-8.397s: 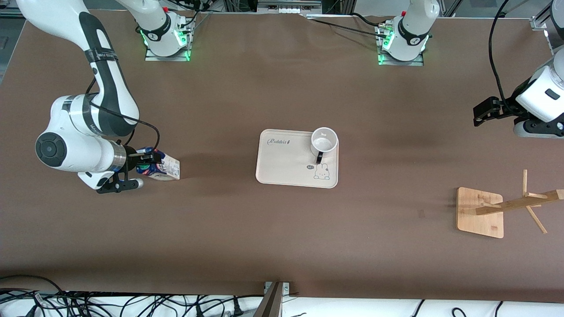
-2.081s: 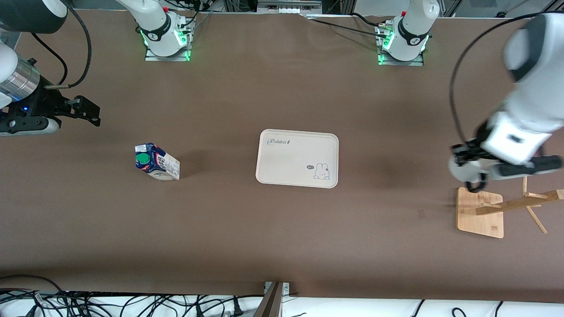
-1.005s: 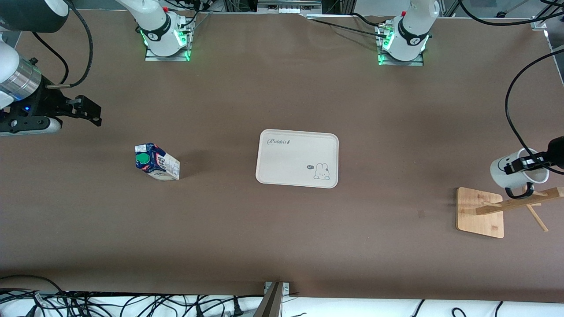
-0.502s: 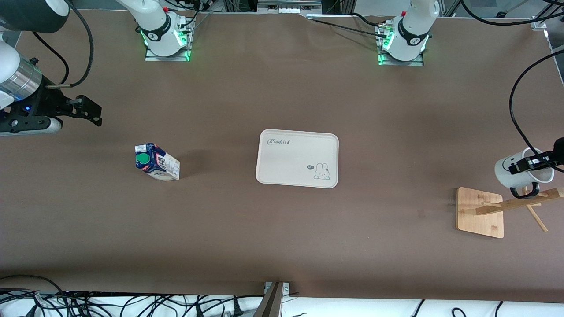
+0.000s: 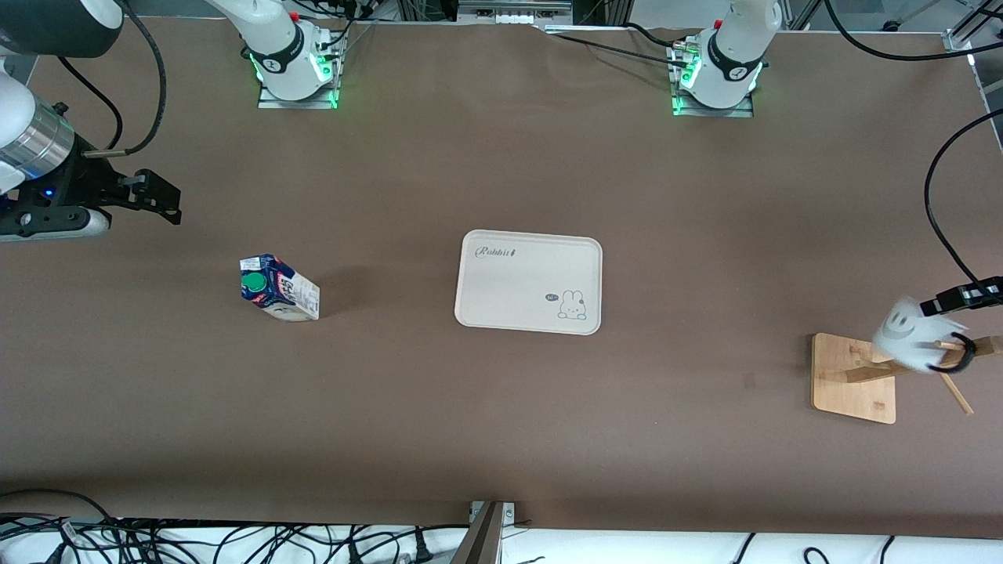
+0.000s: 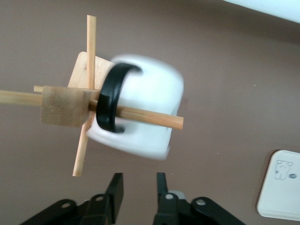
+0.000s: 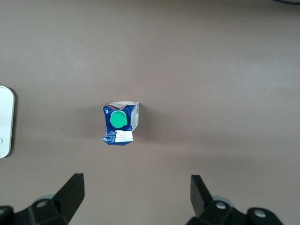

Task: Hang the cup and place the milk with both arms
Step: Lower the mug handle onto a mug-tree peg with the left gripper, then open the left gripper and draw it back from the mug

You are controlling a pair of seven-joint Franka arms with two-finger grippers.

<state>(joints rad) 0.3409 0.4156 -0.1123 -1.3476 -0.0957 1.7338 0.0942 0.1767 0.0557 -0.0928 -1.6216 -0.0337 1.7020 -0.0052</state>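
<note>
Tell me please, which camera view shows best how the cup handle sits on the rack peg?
The left wrist view: there the cup's black handle is seen close, threaded over a peg of the wooden rack, with the open left gripper apart from it. The front view shows the cup small and blurred. The right wrist view does not show it.

A high camera across the desk [image 5: 501,157] faces the arm bases. The left wrist camera looks down closely on the rack [image 6: 63,105] and cup [image 6: 145,112]; the right wrist camera looks down on the carton [image 7: 120,123]. All three show the tray [image 5: 526,282].
</note>
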